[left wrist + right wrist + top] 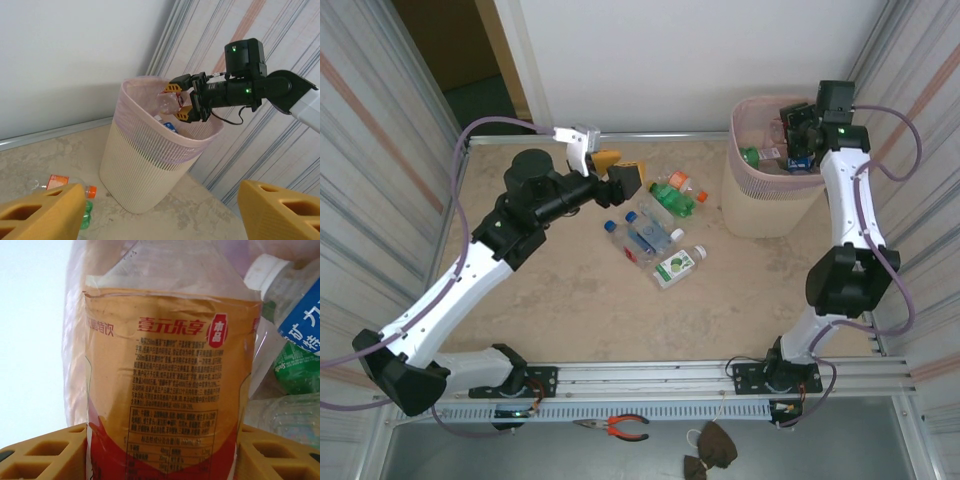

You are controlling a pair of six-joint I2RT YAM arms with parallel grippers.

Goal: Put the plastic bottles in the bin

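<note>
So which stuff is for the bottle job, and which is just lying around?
For the job: the bin, loose bottles on the table, the orange-labelled bottle being released by the right gripper.
Just lying about: red-handled pliers, a brown cloth-like thing, both at the near edge.

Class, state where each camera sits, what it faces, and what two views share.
Top external: overhead behind both arms, facing down on them, bottles, bin.
Left wrist: faces the bin across the table; open left claw below.
Right wrist: looks into the bin; right claw is releasing an orange-labelled bottle.
Shared: both wrist views show that bottle.
</note>
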